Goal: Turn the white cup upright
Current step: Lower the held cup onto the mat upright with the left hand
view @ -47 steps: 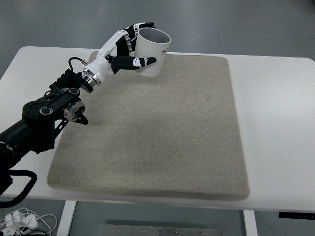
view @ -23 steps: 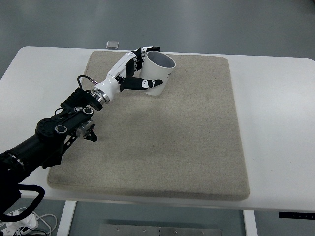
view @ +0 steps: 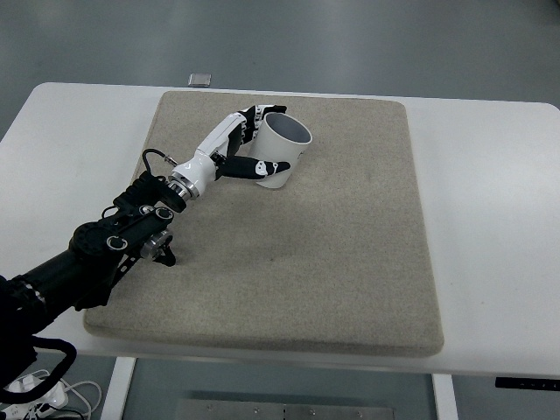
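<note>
Lowered and brought nearer since a second ago: then held up over the far edge of the mat, half a second later almost down, now seemingly resting on the fabric. White cup (view: 283,150) standing mouth-up on the far-middle part of the beige mat (view: 350,254), open rim toward the camera, dark print on its side too small to read. Leaning slightly, perhaps, though hard to tell from this steep angle whether the base sits fully flat.

Left hand (view: 238,149) wrapped round the cup's left side, thumb laid across the near wall and fingers (view: 254,115) curled behind the far wall — clamped on it, not yet let go. Grip from the side, likely so the wrist could roll the cup over and leave the mouth clear. Black forearm (view: 96,254) running down to the lower-left edge, a thin cable looping at the wrist.

Judged nearly done: cup upright, only the release and withdrawal left. Worth opening slowly, since a light cup could tip if dragged by a finger.

White table (view: 490,219) beneath the mat; a small flat dark object (view: 200,80) just past the mat's far edge. Grey floor beyond. Right arm nowhere visible.
</note>
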